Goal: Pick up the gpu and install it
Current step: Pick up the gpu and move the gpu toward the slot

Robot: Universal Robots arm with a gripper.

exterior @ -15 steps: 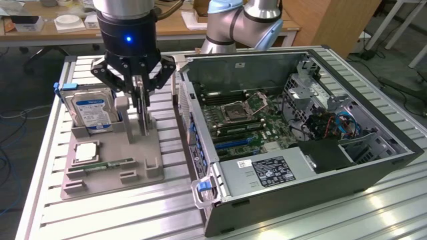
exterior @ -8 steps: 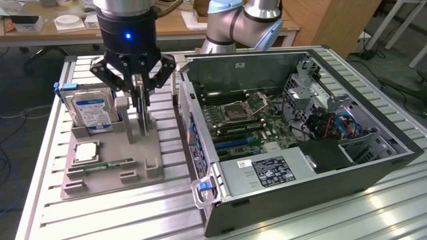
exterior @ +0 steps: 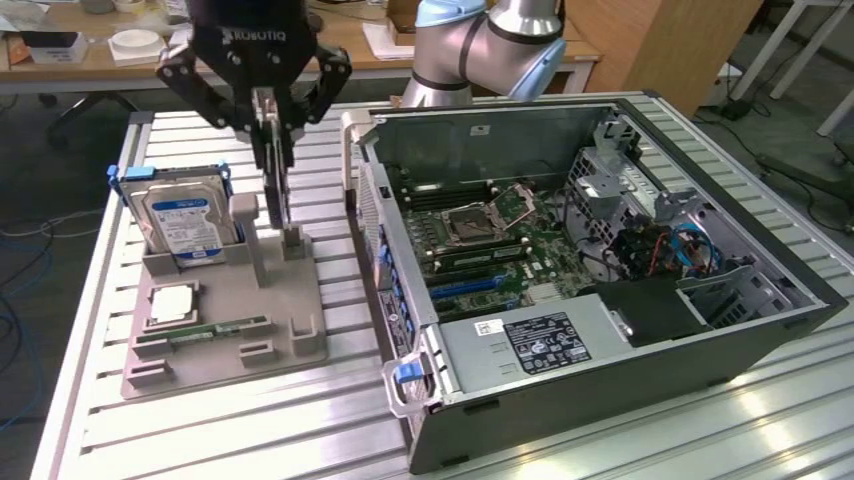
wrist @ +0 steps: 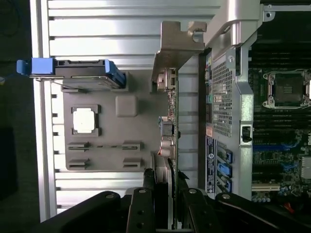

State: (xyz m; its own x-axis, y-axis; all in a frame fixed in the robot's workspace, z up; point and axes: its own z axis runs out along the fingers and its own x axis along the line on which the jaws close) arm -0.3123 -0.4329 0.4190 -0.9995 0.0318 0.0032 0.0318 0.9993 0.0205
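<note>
The gpu (exterior: 278, 185) is a thin dark card seen edge-on, standing upright over the grey holder tray (exterior: 227, 345). My gripper (exterior: 271, 115) is shut on its upper edge, one finger on each face. Whether its lower end and the tray's slotted post (exterior: 288, 245) touch I cannot tell. In the wrist view the gpu (wrist: 171, 121) runs away from my gripper (wrist: 165, 182), with its silvery end bracket (wrist: 177, 46) at the far end. It is over the tray (wrist: 112, 141), clear of the open computer case (wrist: 228, 87).
A hard drive (exterior: 187, 215) in a blue carrier stands in the tray, with a processor chip (exterior: 174, 303) and a green memory stick (exterior: 220, 328) lying nearer the front. The open case (exterior: 587, 240) lies on its side at the exterior view's right, motherboard (exterior: 494, 240) exposed. Everything rests on a slatted metal table (exterior: 267, 430).
</note>
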